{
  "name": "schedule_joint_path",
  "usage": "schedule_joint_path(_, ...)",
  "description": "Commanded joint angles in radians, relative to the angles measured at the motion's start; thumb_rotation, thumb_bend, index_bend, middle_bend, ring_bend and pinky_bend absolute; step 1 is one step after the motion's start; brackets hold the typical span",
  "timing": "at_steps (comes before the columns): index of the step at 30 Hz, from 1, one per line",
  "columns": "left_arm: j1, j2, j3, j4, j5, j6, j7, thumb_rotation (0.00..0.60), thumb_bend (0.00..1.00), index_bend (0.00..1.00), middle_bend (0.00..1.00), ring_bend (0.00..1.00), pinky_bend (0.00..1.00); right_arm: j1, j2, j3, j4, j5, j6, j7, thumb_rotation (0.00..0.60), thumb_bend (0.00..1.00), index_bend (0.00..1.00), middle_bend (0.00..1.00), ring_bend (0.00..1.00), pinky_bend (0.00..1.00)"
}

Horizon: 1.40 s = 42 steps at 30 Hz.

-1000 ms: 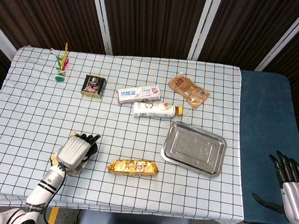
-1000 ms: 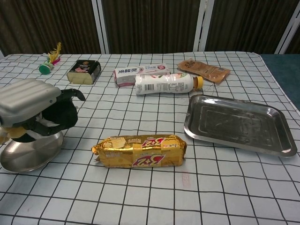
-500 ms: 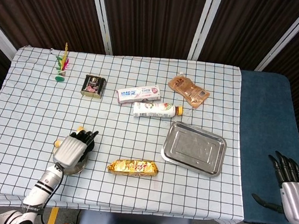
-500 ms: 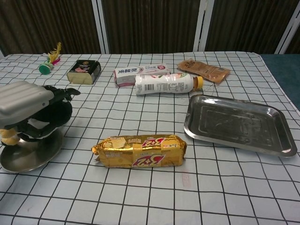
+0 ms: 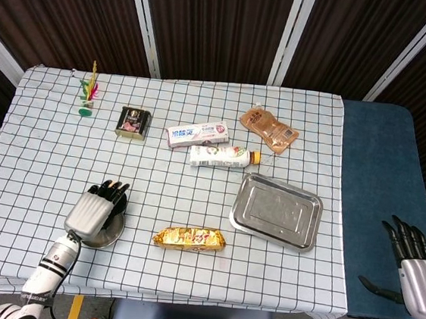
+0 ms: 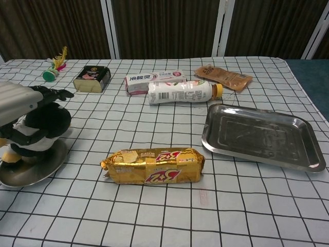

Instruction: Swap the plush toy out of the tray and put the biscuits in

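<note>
meanwhile, fuzzy black-and-white plush toy [image 6: 36, 128] in the left robot hand [image 5: 92, 211]

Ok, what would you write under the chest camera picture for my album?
The left hand holds a black and white plush toy over a round dish, biscuits beside an empty tray.

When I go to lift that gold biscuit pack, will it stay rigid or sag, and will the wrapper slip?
The biscuit pack looks like a firm, straight block lying flat, so it probably stays rigid. Its glossy foil wrapper may slide under the fingers. The crimped ends look thin and floppy, so gripping the middle seems safer.
</note>
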Motion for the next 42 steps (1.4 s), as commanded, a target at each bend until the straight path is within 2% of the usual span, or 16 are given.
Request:
schedule_joint_path(1,0.034,0.041,0.004,-0.018,0.006,0.046,-0.023,0.6,0.47,0.0,0.11,0.11,0.3,0.001,-0.001,0.0,0.001,0.001,-0.003,-0.004,0.6,0.19,0.02,0.0,0.0,0.0)
schedule_joint_path(8,0.075,0.105,0.041,-0.051,0.022,0.045,-0.087,0.6,0.47,0.0,0.12,0.11,0.3,0.003,-0.006,0.003,0.0,0.009,-0.008,-0.019,0.6,0.19,0.02,0.0,0.0,0.0)
schedule_joint_path(12,0.076,0.123,0.04,-0.065,0.026,0.025,-0.117,0.6,0.47,0.0,0.1,0.1,0.29,0.006,-0.007,0.003,-0.002,0.016,-0.019,-0.028,0.6,0.19,0.02,0.0,0.0,0.0)
schedule_joint_path(17,0.072,0.136,0.039,-0.079,0.039,0.005,-0.141,0.6,0.43,0.0,0.0,0.01,0.23,0.007,-0.006,0.004,-0.003,0.02,-0.021,-0.029,0.6,0.19,0.02,0.0,0.0,0.0)
schedule_joint_path(29,0.1,0.196,0.033,-0.145,0.029,0.01,-0.208,0.6,0.36,0.0,0.0,0.0,0.13,0.007,-0.005,0.005,-0.001,0.021,-0.02,-0.025,0.6,0.19,0.02,0.0,0.0,0.0)
schedule_joint_path(39,0.144,0.165,0.012,-0.066,0.056,0.083,-0.28,0.6,0.29,0.0,0.0,0.0,0.13,0.01,-0.006,0.005,-0.001,0.025,-0.027,-0.033,0.6,0.19,0.02,0.0,0.0,0.0)
schedule_joint_path(42,0.168,0.162,0.024,-0.016,0.095,0.13,-0.258,0.6,0.33,0.0,0.0,0.0,0.13,0.012,-0.007,0.002,-0.002,0.026,-0.036,-0.04,0.6,0.19,0.01,0.0,0.0,0.0)
